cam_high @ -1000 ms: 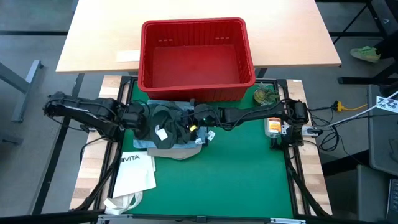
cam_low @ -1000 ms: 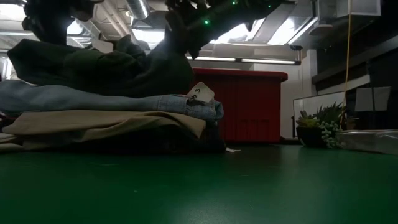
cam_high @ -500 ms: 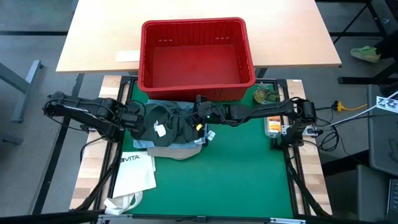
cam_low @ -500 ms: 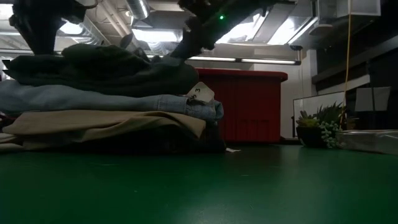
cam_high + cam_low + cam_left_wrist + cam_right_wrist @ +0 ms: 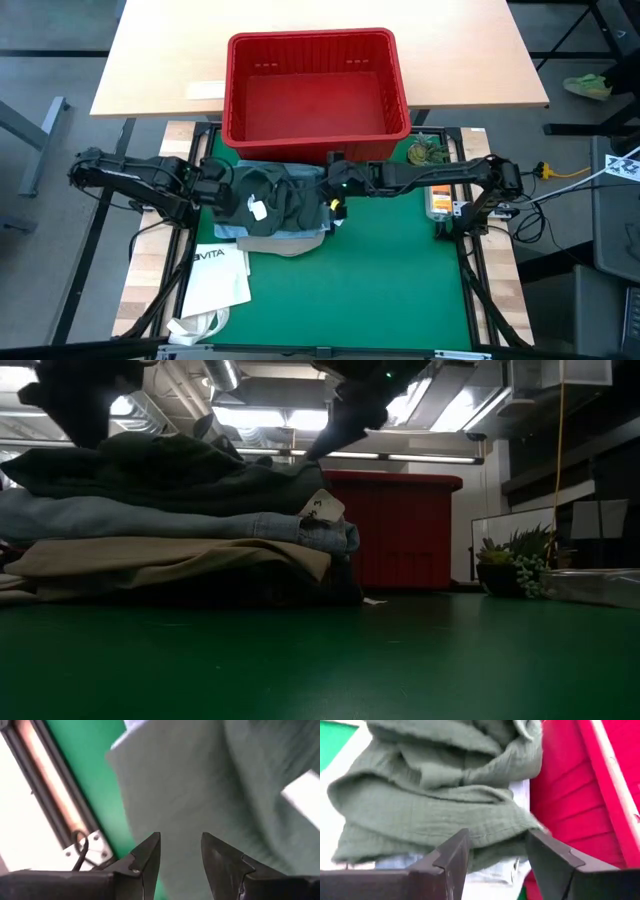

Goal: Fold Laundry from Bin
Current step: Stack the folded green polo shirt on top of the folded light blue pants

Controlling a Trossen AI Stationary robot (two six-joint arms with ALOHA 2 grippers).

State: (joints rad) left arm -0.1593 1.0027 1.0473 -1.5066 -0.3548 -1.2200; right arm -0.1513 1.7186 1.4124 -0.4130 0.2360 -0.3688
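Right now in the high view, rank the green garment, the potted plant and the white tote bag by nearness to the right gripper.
1. Green garment, just left of the right gripper, topping the stack.
2. Potted plant, rightward beside the bin's corner.
3. White tote bag, at the near-left table edge.

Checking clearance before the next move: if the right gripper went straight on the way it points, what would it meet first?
Probably the green garment on top of the pile; the right gripper, open, points at it, with the red bin just beside.

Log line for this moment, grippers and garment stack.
left gripper: open, over green garment | right gripper: open, beside bin | stack: green on light jeans on khaki trousers
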